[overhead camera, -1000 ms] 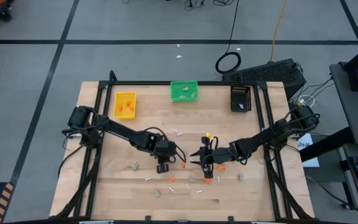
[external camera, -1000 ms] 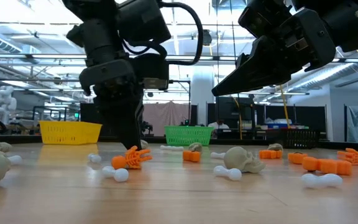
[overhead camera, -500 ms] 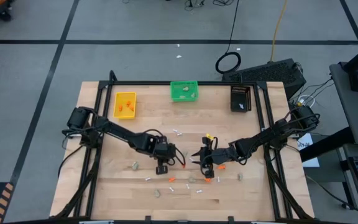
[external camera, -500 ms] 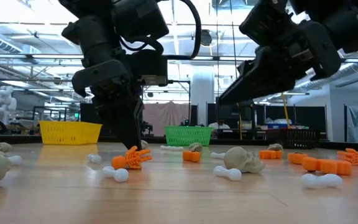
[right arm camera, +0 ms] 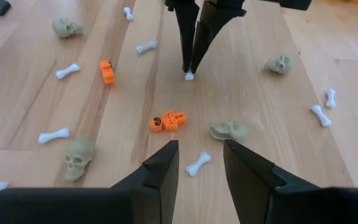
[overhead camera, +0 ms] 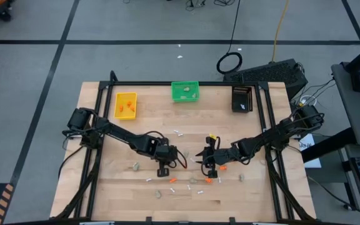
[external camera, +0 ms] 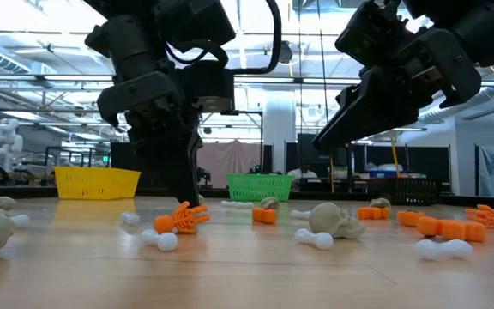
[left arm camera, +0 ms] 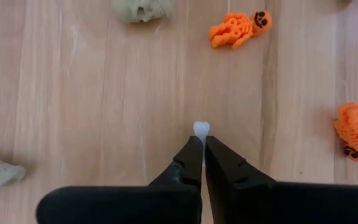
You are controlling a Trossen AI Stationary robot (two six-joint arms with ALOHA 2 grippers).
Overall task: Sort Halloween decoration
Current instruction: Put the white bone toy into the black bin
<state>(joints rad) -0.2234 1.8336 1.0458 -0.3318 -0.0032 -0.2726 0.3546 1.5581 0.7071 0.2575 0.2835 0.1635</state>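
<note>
Bright, even overhead light; shadows on the desk are soft. In the low view, ceiling lights glare and nearby pieces blur.

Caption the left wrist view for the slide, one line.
Left gripper shut on a white bone standing on the wood table, with orange skeletons and beige skulls scattered around.

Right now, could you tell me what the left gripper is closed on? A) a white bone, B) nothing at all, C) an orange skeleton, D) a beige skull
A: in the left wrist view the left gripper is shut on a white bone, whose knobbed end pokes out past the fingertips, while the orange skeleton and the beige skull lie apart on the table.
</note>
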